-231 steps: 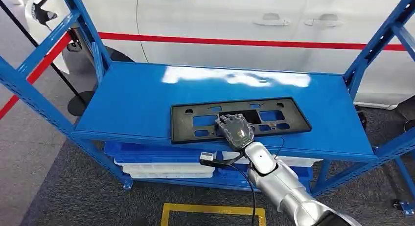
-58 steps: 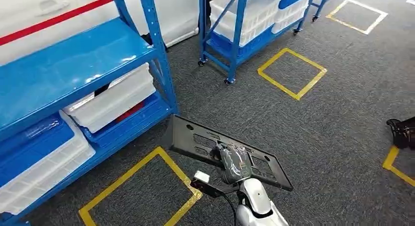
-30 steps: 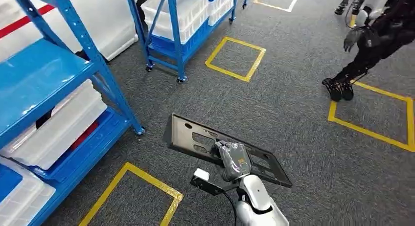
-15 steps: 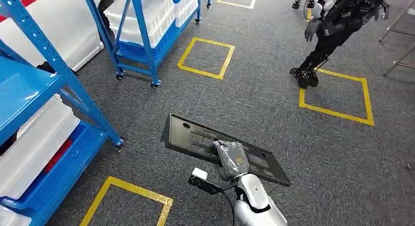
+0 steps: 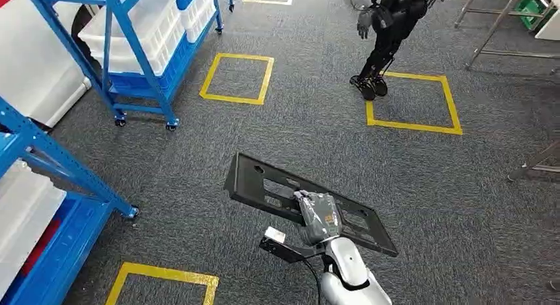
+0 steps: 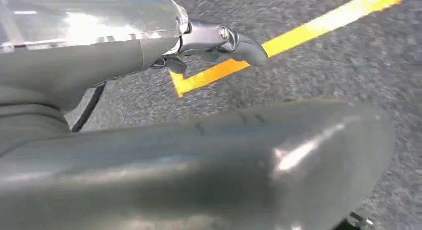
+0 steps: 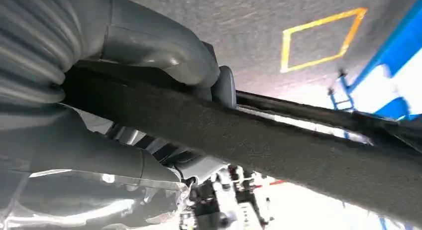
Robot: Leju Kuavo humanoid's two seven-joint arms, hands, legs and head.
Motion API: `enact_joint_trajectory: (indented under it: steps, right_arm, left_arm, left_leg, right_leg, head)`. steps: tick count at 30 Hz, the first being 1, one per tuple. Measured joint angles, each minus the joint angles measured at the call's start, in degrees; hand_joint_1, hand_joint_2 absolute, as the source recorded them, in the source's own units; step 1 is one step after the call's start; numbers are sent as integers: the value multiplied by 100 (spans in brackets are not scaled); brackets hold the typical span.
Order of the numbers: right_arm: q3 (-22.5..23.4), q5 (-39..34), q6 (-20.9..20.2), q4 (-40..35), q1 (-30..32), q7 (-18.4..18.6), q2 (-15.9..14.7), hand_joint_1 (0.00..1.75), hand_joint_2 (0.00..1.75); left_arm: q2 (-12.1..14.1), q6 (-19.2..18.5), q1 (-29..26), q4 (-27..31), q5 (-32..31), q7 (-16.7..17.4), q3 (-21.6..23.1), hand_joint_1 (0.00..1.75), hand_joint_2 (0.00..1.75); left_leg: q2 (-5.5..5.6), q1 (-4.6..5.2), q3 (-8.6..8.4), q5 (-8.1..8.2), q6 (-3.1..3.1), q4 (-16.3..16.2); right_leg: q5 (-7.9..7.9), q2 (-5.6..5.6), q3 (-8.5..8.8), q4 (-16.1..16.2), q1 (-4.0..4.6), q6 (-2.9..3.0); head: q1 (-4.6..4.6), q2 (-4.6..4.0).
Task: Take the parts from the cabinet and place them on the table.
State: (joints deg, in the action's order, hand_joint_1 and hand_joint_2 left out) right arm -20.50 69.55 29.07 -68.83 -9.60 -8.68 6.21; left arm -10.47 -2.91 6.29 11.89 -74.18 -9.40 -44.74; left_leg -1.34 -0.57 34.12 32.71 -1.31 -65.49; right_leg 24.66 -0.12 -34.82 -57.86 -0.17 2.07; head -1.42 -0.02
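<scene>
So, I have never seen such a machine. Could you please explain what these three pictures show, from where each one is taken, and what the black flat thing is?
This is a walking humanoid robot. The head view looks down from high on its body: its silver arm ends in the right hand, which grips a black flat panel with cut-out holes, the part it is carrying. Below is grey carpet with yellow taped squares; blue racks holding white bins stand at the left, and another dark robot stands farther off. The right wrist view, from behind that hand, shows its fingers clamped around the panel's edge. The left wrist view is blurred; the left hand is open and empty.
</scene>
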Motion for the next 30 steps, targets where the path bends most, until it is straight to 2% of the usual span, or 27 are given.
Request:
enact_joint_trajectory:
  steps: [2,3,4,5,6,7,8,10,11,12,13,14,15,16,17,18,19,20,21,22,23,24,27,28,29,30]
  right_arm:
    - [0,-35,0,15,6,-33,-2,175,175]
    - [2,-53,0,26,15,-41,-9,175,175]
    - [2,-65,2,33,24,-54,-15,175,175]
    - [2,-81,2,39,24,-63,-20,175,175]
    - [2,-90,2,39,24,-70,-20,175,175]
    - [2,-90,4,39,23,-74,-20,175,175]
    - [4,-90,4,39,24,-76,-20,175,175]
    - [7,-90,15,13,45,-74,-24,175,175]
    - [9,-90,18,-9,80,-70,-33,175,175]
    - [15,-81,20,-37,112,-61,-41,175,175]
    - [22,-70,20,-59,148,-54,-57,175,175]
    - [28,-55,22,-103,173,-41,-68,175,175]
    - [28,-50,20,-129,177,-33,-72,175,175]
    - [28,-33,17,-153,183,-18,-72,175,175]
    - [28,-26,15,-168,205,-4,-74,175,175]
    - [28,-13,13,-186,243,20,-77,175,175]
    - [31,7,9,-201,283,33,-81,175,175]
    - [33,20,7,-221,319,39,-85,175,175]
    - [35,35,4,-251,339,48,-87,175,175]
    - [35,46,-2,-288,340,48,-87,175,175]
    - [35,48,-2,-323,333,50,-87,175,175]
    - [35,52,-13,-345,329,53,-87,175,175]
    - [42,50,-44,-365,348,72,-114,175,175]
    - [42,50,-44,-380,358,79,-114,175,175]
    - [46,44,-42,-393,360,81,-118,175,175]
    - [46,44,-46,-391,338,81,-116,175,175]
  left_arm:
    - [0,0,-38,0,0,0,0,0,0]
    - [0,0,-52,-2,2,2,0,0,0]
    - [0,0,-58,-2,2,2,0,0,0]
    - [0,0,-55,0,2,2,0,0,0]
    - [-2,2,-51,0,2,2,0,0,0]
    - [0,2,-50,-2,0,2,0,0,0]
    - [0,2,-59,-2,0,2,0,0,0]
    - [0,4,-51,-2,-4,-2,-2,0,0]
    - [0,4,-42,-2,-4,-2,-2,0,0]
    - [-10,4,-35,-2,-7,-13,-2,0,0]
    - [-33,2,-25,-2,-31,-17,-2,0,0]
    - [-63,2,-8,-2,-46,-15,0,0,0]
    - [-79,2,4,-2,-57,18,0,0,0]
    - [-107,2,8,-2,-70,57,2,0,0]
    - [-123,2,13,-2,-92,79,4,0,0]
    - [-131,2,22,-2,-103,98,7,0,0]
    - [-144,0,30,-2,-105,103,11,0,0]
    - [-155,0,43,-2,-105,105,13,0,0]
    - [-166,0,60,-2,-107,105,20,0,0]
    - [-177,0,72,-2,-107,105,30,0,0]
    - [-186,0,81,-2,-107,105,37,0,0]
    - [-192,0,88,-2,-109,105,42,0,0]
    - [-203,0,117,-2,-120,90,48,0,0]
    - [-205,-11,128,-2,-125,50,52,0,0]
    - [-205,-24,136,-2,-127,11,61,0,0]
    - [-205,-33,140,-2,-127,-11,72,0,0]
  left_leg:
    - [83,0,410,336,-14,-855]
    - [84,-4,515,322,-17,-1042]
    - [87,-7,474,164,-16,-915]
    - [94,-13,313,-93,-8,-532]
    - [146,-26,92,-365,-1,-36]
    - [291,-46,-127,-587,10,442]
    - [581,-57,-206,-493,23,609]
    - [533,-41,-215,-515,52,667]
    - [487,-12,-216,-523,93,659]
    - [432,-24,-225,-558,145,703]
    - [343,-56,-244,-600,205,761]
    - [288,-41,-260,-612,242,793]
    - [217,-26,-257,-616,258,794]
    - [136,-12,-255,-610,268,792]
    - [49,-2,-255,-602,277,792]
    - [-32,4,-255,-594,277,790]
    - [-99,5,-262,-584,272,790]
    - [-171,4,-272,-568,262,790]
    - [-241,4,-293,-552,247,789]
    - [-296,6,-317,-532,225,789]
    - [-342,30,-332,-511,195,788]
    - [-377,60,-330,-485,153,773]
    - [-547,56,-397,-467,67,810]
    - [-541,38,-392,-408,24,790]
    - [-269,17,-372,-305,-1,650]
    - [-57,1,-200,-97,-7,283]
  right_leg:
    - [1,149,-8,-10,7,11]
    - [1,232,-9,-18,7,11]
    - [2,317,-7,-31,3,9]
    - [7,402,-7,-52,-3,-1]
    - [17,481,-7,-77,-8,-17]
    - [32,551,-7,-104,-15,-40]
    - [42,605,-32,-130,5,-77]
    - [18,710,-93,-146,-24,-164]
    - [-6,768,-100,-117,-37,-212]
    - [-19,820,-114,-112,-44,-256]
    - [27,709,-126,-167,-65,-258]
    - [176,353,-219,-365,-21,-271]
    - [404,180,-422,-759,-20,-295]
    - [618,107,-655,-1237,-29,-315]
    - [754,78,-855,-1633,-43,-329]
    - [782,69,-978,-1863,-56,-341]
    - [684,58,-953,-1807,-62,-346]
    - [480,32,-793,-1491,-62,-343]
    - [217,-45,-502,-944,-58,-327]
    - [16,-188,-210,-422,-50,-301]
    - [65,-465,-52,-105,2,-265]
    - [39,-397,-54,-87,38,-212]
    - [41,-204,-74,-73,73,-136]
    - [5,-122,-19,-4,-7,-85]
    - [-1,-77,4,22,4,-69]
    - [-5,-35,1,20,-2,-20]
  head:
    - [0,0]
    - [0,0]
    - [0,0]
    - [0,0]
    - [0,0]
    - [0,0]
    - [2,0]
    - [2,0]
    - [0,0]
    - [0,0]
    - [0,0]
    - [2,0]
    - [2,0]
    - [0,0]
    - [2,0]
    - [2,0]
    - [2,0]
    - [2,0]
    - [2,0]
    - [2,0]
    - [2,0]
    - [0,0]
    - [0,0]
    - [0,0]
    - [0,0]
    - [0,0]
